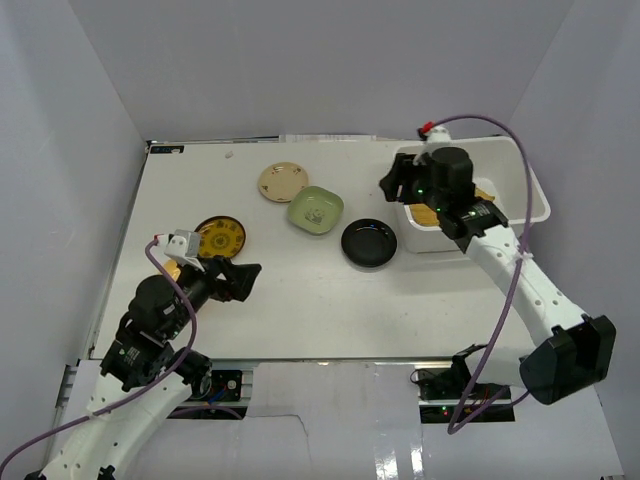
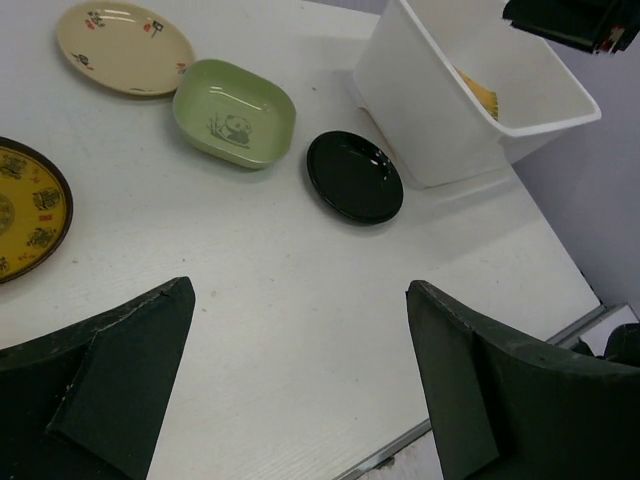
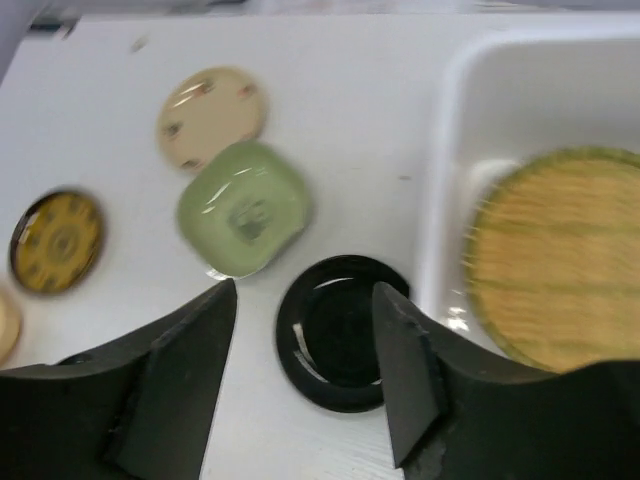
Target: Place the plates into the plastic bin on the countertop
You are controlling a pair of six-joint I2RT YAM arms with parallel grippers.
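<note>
Right gripper (image 3: 305, 292): jaws wide apart, empty, above left wall of bin (image 3: 470, 150).
Bin: white plastic, rectangular, flared rim.
Bamboo tray (image 3: 560, 260): round, woven strips, greenish rim; lies flat inside bin.
Black plate (image 1: 369, 243): glossy, round; on countertop (image 1: 300, 300) just left of bin.
Green dish (image 1: 316, 210): pale, square, rounded corners, panda print; further left of bin.
Beige plate (image 1: 284, 182): round, shallow; further left again.
Yellow plate (image 1: 220, 238): round, dark rim; further left still.
Left gripper (image 2: 300, 290): jaws wide apart, empty; well left of bin, beside yellow plate.

Round bamboo tray (image 3: 545, 260) flat in white bin (image 2: 430, 110); black plate (image 2: 354, 176) beside.
</note>
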